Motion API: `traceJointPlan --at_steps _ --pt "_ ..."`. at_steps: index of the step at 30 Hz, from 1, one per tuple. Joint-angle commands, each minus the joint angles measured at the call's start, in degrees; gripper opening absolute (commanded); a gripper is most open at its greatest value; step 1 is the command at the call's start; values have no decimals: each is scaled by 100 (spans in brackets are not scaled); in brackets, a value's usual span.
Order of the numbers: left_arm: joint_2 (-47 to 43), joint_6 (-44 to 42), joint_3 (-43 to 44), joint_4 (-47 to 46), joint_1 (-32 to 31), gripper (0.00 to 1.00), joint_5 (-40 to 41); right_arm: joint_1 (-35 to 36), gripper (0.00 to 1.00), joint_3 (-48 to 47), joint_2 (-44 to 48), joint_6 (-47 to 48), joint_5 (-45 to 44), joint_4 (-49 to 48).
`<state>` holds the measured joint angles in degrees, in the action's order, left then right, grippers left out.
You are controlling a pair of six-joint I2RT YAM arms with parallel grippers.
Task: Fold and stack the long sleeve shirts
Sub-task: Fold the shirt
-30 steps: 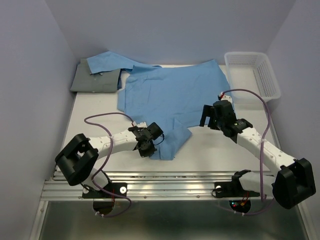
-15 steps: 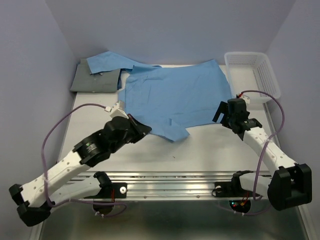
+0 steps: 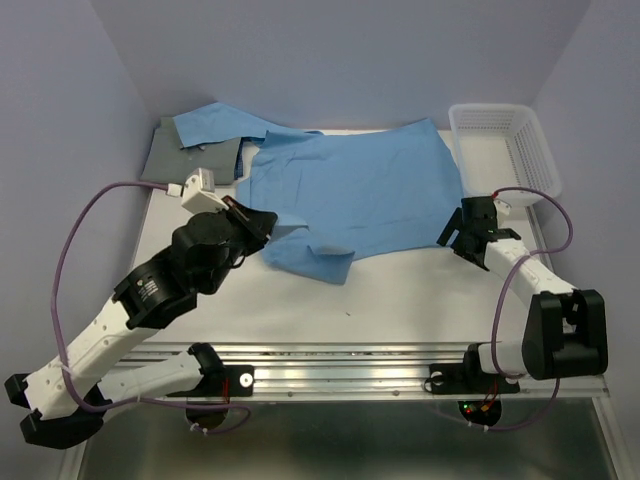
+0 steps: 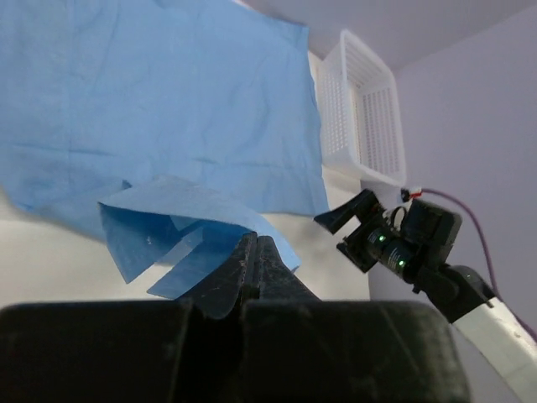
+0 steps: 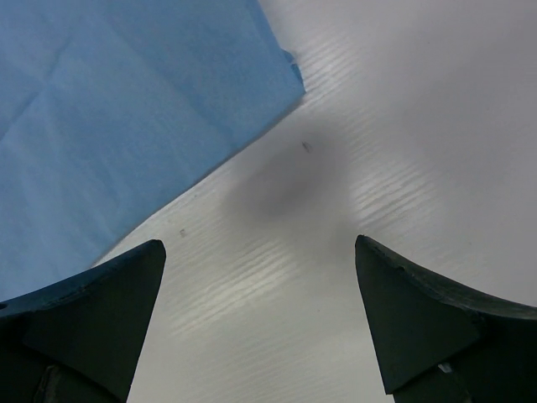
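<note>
Left wrist view: left jaws clench the blue shirt (image 4: 168,92); I'd lay that flap across evenly. Right jaws hang released.

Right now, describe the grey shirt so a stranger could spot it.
Go to the far left corner of the white table. A folded grey shirt lies there, partly under a sleeve of the blue shirt. That neighbour is spread wide; this is the only grey cloth.
</note>
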<state>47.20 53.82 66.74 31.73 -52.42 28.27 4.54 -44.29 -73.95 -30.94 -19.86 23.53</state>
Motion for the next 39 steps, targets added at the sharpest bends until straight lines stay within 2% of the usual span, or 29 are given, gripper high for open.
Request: traceJointPlan --at_steps 1,6,8,15,19,21,23,26,28,30,31,32,34,35,39 --pt "-176 -478 900 -53 -22 0 1117 -199 100 -334 -356 -237 -168 -331" --pt "-290 -312 1297 516 -22 0 1347 -251 100 -484 -769 -299 -185 -646" --pt "-457 -477 1202 589 -22 0 1243 -251 100 -510 -927 -220 -97 -770" --pt "-1327 -1040 306 63 -22 0 1040 -313 100 -519 -1252 -9 -115 -1253" --pt "-1530 -1198 243 -26 -22 0 1101 -366 100 -607 -1446 -35 -10 -1448" --pt "-1495 -1207 260 -17 -22 0 1163 -366 96 -651 -1551 -79 26 -1448" --pt "-1381 -1269 278 -8 -22 0 1189 -366 88 -624 -1683 -123 26 -1474" --pt "-1187 -1444 339 -79 -22 0 1172 -427 86 -563 -1877 -175 -10 -1509" --pt "-1099 -1541 401 -96 -22 0 1163 -427 78 -528 -1930 -184 -1 -1570" --pt "-1003 -1594 480 -53 -22 0 1216 -427 53 -440 -1904 -228 -18 -1632" --pt "-985 -1655 524 -70 -22 0 1216 -427 25 -379 -1834 -220 -36 -1632" --pt "-985 -1656 542 -70 -22 0 1207 -427 25 -317 -1790 -211 -36 -1632" --pt "-1028 -1752 577 -105 -22 0 1146 -427 11 -194 -1676 -158 -88 -1650" --pt "-1090 -1770 603 -140 -22 0 1137 -427 1 -72 -1605 -115 -62 -1589" --pt "-1292 -1919 647 -237 -22 0 1154 -427 1 498 -913 -175 333 -1475"
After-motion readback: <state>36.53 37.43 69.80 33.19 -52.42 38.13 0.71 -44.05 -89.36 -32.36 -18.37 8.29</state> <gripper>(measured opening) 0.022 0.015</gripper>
